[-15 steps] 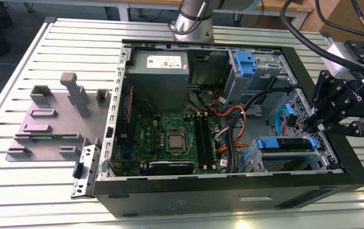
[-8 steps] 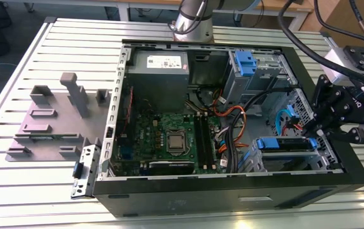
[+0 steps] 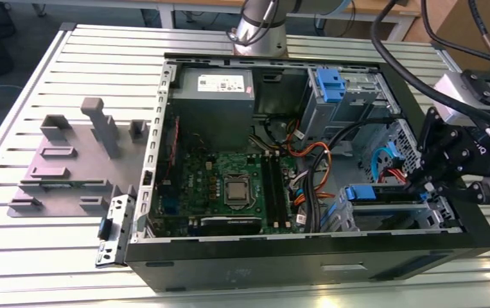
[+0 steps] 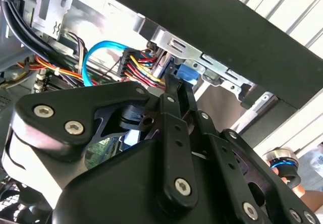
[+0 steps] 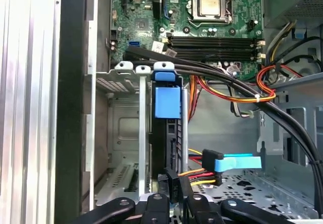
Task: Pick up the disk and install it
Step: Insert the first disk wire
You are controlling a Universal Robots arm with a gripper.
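Observation:
The disk (image 5: 171, 133) stands edge-on in a slot of the metal drive cage (image 5: 121, 128) at the case's front corner, its blue side bracket (image 5: 167, 102) toward the motherboard. In the exterior view the disk (image 3: 373, 194) lies in the cage on that view's lower right. My gripper (image 5: 176, 181) is at the disk's outer end, with its two black fingers close together on either side of the thin edge. In the exterior view the gripper (image 3: 418, 186) reaches into the case from that view's right. In the second wrist view the fingertips (image 4: 174, 85) touch the blue bracket (image 4: 185, 73).
An open computer case (image 3: 313, 256) lies on a slatted table. Inside are the motherboard (image 3: 227, 186), a grey power supply (image 3: 210, 96), an upper bay with a blue latch (image 3: 331, 83) and cable bundles (image 3: 313, 167). A blue-tabbed connector (image 5: 232, 162) hangs beside the fingers. A grey fixture (image 3: 65, 160) sits on the exterior view's left.

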